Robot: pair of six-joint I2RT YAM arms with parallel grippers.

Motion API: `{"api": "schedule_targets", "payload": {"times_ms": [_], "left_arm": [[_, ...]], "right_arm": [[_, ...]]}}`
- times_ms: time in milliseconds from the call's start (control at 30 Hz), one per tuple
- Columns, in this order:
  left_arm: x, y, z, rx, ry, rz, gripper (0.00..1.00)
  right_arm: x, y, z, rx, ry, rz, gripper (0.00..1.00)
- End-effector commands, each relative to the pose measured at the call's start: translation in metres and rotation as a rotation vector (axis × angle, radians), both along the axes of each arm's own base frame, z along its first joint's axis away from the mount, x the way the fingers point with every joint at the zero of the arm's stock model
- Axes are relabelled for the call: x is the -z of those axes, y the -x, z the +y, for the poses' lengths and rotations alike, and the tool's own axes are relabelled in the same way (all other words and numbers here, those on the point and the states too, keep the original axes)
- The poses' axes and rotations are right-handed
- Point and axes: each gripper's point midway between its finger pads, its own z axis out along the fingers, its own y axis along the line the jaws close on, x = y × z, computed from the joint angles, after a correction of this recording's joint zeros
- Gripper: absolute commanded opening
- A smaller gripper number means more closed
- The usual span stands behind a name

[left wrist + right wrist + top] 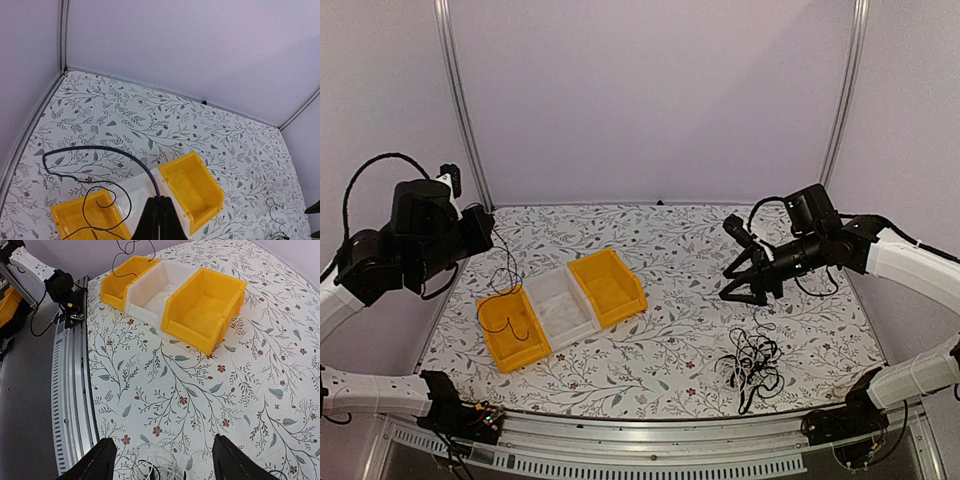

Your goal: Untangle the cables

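My left gripper (485, 232) is raised over the table's left side. It is shut on a thin black cable (510, 285) that hangs down, its loose end looped in the left yellow bin (512, 345). In the left wrist view the shut gripper (160, 201) pinches this cable (100, 149), which arcs away left and coils over the bin (70, 220). My right gripper (747, 292) is open and empty above a tangled pile of black and pale cables (752, 362). In the right wrist view the open gripper (162, 462) hovers over the pile's top (165, 465).
Three bins stand side by side left of centre: the left yellow one, a white one (562, 318) and a second yellow one (625, 300). A metal rail (650, 440) runs along the near table edge. Walls close in the back and sides.
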Motion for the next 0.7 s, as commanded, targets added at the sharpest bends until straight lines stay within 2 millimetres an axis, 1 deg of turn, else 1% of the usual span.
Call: {"api": "schedule_targets", "payload": {"times_ms": [0, 100, 200, 267, 400, 500, 567, 667], "left_arm": [[0.061, 0.0, 0.01, -0.081, 0.033, 0.13, 0.0], [0.092, 0.002, 0.016, -0.107, 0.044, 0.185, 0.0], [0.111, 0.007, 0.023, -0.131, 0.059, 0.229, 0.0], [0.12, 0.012, 0.03, -0.155, 0.062, 0.254, 0.0], [0.127, 0.021, 0.038, -0.172, 0.096, 0.268, 0.0], [0.139, 0.023, 0.037, -0.165, 0.124, 0.289, 0.0], [0.153, 0.023, 0.033, -0.156, 0.138, 0.326, 0.0], [0.181, 0.026, 0.028, -0.179, 0.144, 0.422, 0.0]], "right_arm": [[0.002, 0.002, -0.004, 0.002, 0.007, -0.011, 0.7], [0.005, 0.004, -0.006, 0.006, 0.01, -0.014, 0.7], [0.007, 0.007, -0.008, 0.007, 0.012, -0.015, 0.7], [0.008, 0.008, -0.009, 0.009, 0.014, -0.018, 0.7], [0.011, 0.01, -0.013, 0.013, 0.02, -0.024, 0.71], [0.014, 0.013, -0.014, 0.012, 0.021, -0.022, 0.71], [0.014, 0.014, -0.014, 0.01, 0.019, -0.02, 0.71], [0.014, 0.013, -0.014, 0.01, 0.019, -0.022, 0.71]]}}
